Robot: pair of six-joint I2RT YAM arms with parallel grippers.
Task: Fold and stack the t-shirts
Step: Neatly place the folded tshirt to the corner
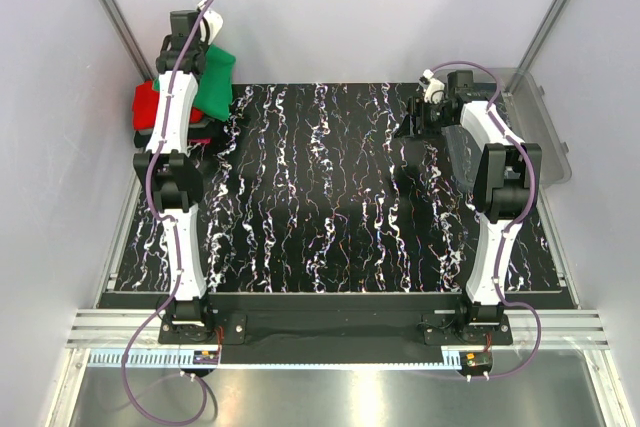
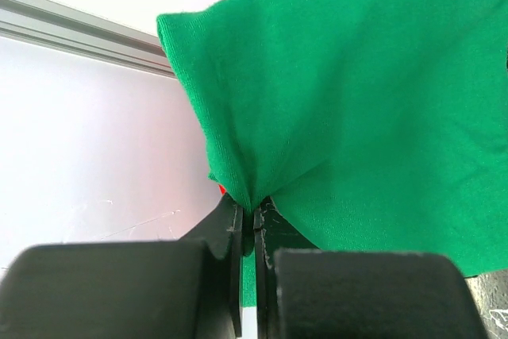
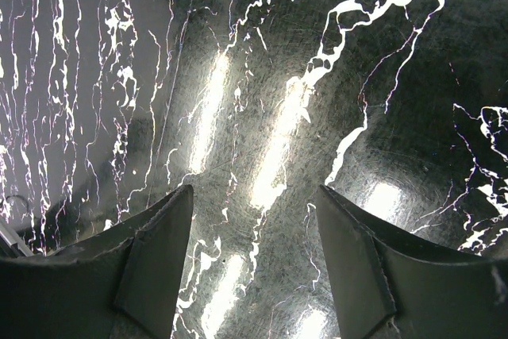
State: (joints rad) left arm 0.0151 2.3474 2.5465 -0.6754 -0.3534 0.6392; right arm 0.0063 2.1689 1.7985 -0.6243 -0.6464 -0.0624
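While in left tool (image 2: 254, 217), green t-shirt (image 2: 357, 101) over red t-shirt (image 1: 150, 105), bin (image 1: 548, 137) opposite.

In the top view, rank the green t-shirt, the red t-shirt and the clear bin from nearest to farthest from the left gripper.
1. green t-shirt: pinched in the shut left gripper, far-left corner.
2. red t-shirt: lying close by at the table's left edge.
3. clear bin: across the table, on the far right side.

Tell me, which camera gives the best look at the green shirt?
The left wrist view: the green shirt fills it, pinched in the shut left gripper. The top view shows it small, partly behind the left arm, beside a red shirt. The right wrist view shows mostly marbled tabletop.
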